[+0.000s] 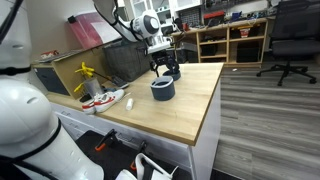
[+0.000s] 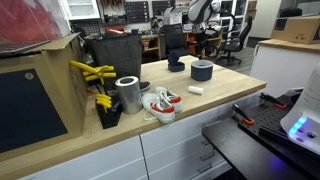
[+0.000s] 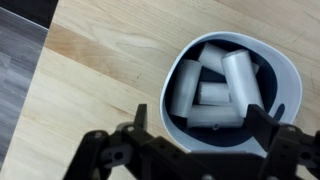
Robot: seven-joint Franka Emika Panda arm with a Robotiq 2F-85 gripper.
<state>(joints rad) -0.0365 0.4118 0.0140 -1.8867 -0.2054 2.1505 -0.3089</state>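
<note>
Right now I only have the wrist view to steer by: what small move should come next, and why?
Probably ease the pincer straight down. It hangs open over the bowl, holding nothing, and the white rolls lie piled inside, roughly between its fingers.

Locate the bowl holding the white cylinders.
In the wrist view the bowl sits right of centre on the wooden table, directly ahead of the open end effector, with the white cylinders piled inside it.
</note>
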